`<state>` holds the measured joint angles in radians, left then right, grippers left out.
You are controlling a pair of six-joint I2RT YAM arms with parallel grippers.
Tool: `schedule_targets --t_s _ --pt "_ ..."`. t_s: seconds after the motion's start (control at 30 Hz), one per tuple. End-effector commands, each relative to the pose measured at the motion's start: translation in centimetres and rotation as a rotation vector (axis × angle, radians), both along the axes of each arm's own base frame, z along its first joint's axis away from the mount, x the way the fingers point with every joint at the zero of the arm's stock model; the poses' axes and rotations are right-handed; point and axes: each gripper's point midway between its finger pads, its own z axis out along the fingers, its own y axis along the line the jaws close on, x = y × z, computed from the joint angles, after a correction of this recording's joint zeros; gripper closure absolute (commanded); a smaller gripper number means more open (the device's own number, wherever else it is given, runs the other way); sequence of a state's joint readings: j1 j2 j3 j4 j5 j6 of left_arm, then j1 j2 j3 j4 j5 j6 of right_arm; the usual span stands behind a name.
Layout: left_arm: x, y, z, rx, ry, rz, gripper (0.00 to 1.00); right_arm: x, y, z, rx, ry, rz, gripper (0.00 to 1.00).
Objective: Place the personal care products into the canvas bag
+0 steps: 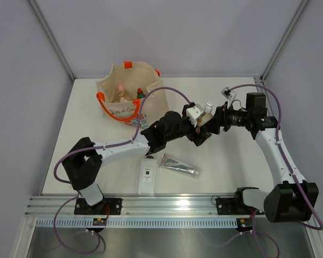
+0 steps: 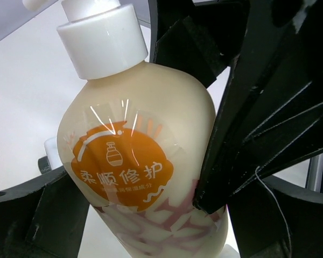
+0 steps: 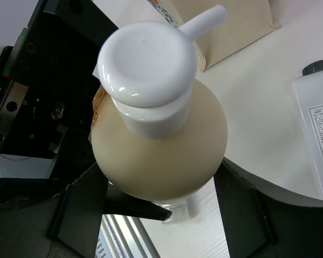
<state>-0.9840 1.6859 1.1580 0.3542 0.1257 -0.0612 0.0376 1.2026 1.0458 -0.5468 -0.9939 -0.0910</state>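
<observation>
Left gripper [image 1: 199, 130]: clamps beige bottle [image 1: 203, 119].
Right gripper [image 1: 216, 119]: fingers pinch same bottle.
Table [image 1: 231, 161]: silver tube [image 1: 178, 165], white bottle [image 1: 147, 177].
Far side: canvas bag [image 1: 112, 88].

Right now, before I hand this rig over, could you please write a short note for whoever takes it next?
Grippers: the left gripper and the right gripper both appear shut on the beige pump bottle, which is in the air between them. It looks like a handover.
Done: the peach pink-capped bottle and the green red-capped bottle are in the canvas bag.
On the table near the arm bases: the flat white bottle and the silver tube, both lying down.
Left: bag the beige bottle, then those two.
</observation>
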Motion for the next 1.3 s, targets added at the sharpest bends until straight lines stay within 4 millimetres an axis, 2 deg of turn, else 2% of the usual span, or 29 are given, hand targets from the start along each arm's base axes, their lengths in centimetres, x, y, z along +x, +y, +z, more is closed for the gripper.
schedule_targets --t_s 0.0,0.03,0.1,0.13,0.17,0.23,0.27,0.37,0.5,0.57,0.7,0.77,0.8,0.83,0.87,0.9,0.93,0.97,1.03,1.07,1.1,1.13,1.17,1.23,1.27 --pt "0.2 0.9 3.8 -0.086 -0.043 0.062 1.0 -2.2 2.1 5.6 0.061 -0.207 0.165 0.3" --pt "0.4 1.6 3.9 -0.091 -0.037 0.068 1.0 -2.4 2.0 5.6 0.049 -0.195 0.159 0.01" --pt "-0.1 3.2 4.5 -0.116 -0.01 0.074 1.0 -2.2 1.5 6.2 0.004 -0.244 0.147 0.0" --pt "-0.1 4.2 3.9 -0.115 0.021 0.073 1.0 -2.0 1.4 6.8 -0.006 -0.267 0.14 0.0" --pt "-0.3 5.2 5.0 -0.137 0.016 0.073 1.0 -1.9 1.3 7.2 -0.016 -0.29 0.13 0.0" --pt "-0.4 6.6 5.0 -0.136 0.038 0.072 1.0 -1.8 1.2 7.7 -0.029 -0.32 0.126 0.01" --pt "-0.6 7.2 4.6 -0.131 0.05 0.072 1.0 -1.8 1.1 7.8 -0.034 -0.324 0.124 0.01" --pt "-1.0 9.9 6.4 -0.169 0.061 0.086 1.0 -1.9 0.8 8.2 -0.042 -0.353 0.134 0.0" --pt "-1.3 11.7 7.1 -0.164 0.059 0.104 1.0 -1.8 0.7 7.7 -0.023 -0.34 0.125 0.0" --pt "-1.3 12.0 6.8 -0.16 0.07 0.103 1.0 -1.7 0.8 6.6 -0.014 -0.312 0.128 0.0" --pt "-2.3 11.3 5.1 -0.146 0.096 0.035 1.0 -1.2 -0.1 4.4 -0.086 -0.274 0.098 0.0" --pt "-2.5 11.2 3.2 -0.1 0.104 0.013 0.99 -0.8 -0.7 3.5 -0.159 -0.303 0.119 0.0" --pt "-2.7 11.3 2.5 -0.08 0.115 0.009 0.98 -1.8 -1.3 2.2 -0.202 -0.234 0.129 0.01" --pt "-2.7 11.5 1.9 -0.063 0.118 0.013 0.99 -1.6 -1.9 2.3 -0.249 -0.244 0.13 0.01" --pt "-2.8 11.7 2.0 -0.055 0.111 0.016 0.98 -1.0 -3.3 0.8 -0.365 -0.256 0.137 0.01" --pt "-3.0 12.1 1.5 -0.035 0.122 0.024 0.98 -2.3 -4.2 -0.4 -0.426 -0.194 0.159 0.01" --pt "-3.0 12.5 1.4 -0.026 0.125 0.044 0.96 -2.4 -5.0 -1.1 -0.483 -0.186 0.16 0.0" --pt "-3.3 13.2 1.5 -0.02 0.138 0.058 0.94 -2.2 -6.9 -2.5 -0.597 -0.155 0.12 0.01" --pt "-3.6 13.8 1.8 -0.025 0.164 0.087 0.87 -2.2 -9.0 -4.8 -0.717 -0.094 0.072 0.01" --pt "-4.1 14.3 2.0 -0.03 0.18 0.095 0.8 -2.1 -10.8 -5.9 -0.806 -0.049 0.012 0.01" --pt "-4.4 14.6 1.9 -0.035 0.195 0.1 0.72 -1.1 -11.8 -6.5 -0.853 -0.048 -0.053 0.01" --pt "-4.7 14.8 2.0 -0.048 0.219 0.107 0.61 -1.5 -13.7 -8.3 -0.944 0.011 -0.092 0.01" --pt "-5.2 15.2 2.0 -0.055 0.232 0.109 0.51 -1.7 -14.3 -9.2 -0.978 0.032 -0.108 0.0" --pt "-5.9 15.6 2.1 -0.072 0.255 0.109 0.38 -2.5 -14.9 -11.6 -1.013 0.079 -0.082 0.0" --pt "-6.1 15.8 2.0 -0.077 0.262 0.111 0.21 -2.4 -14.9 -12.2 -1.016 0.08 -0.075 0.01"
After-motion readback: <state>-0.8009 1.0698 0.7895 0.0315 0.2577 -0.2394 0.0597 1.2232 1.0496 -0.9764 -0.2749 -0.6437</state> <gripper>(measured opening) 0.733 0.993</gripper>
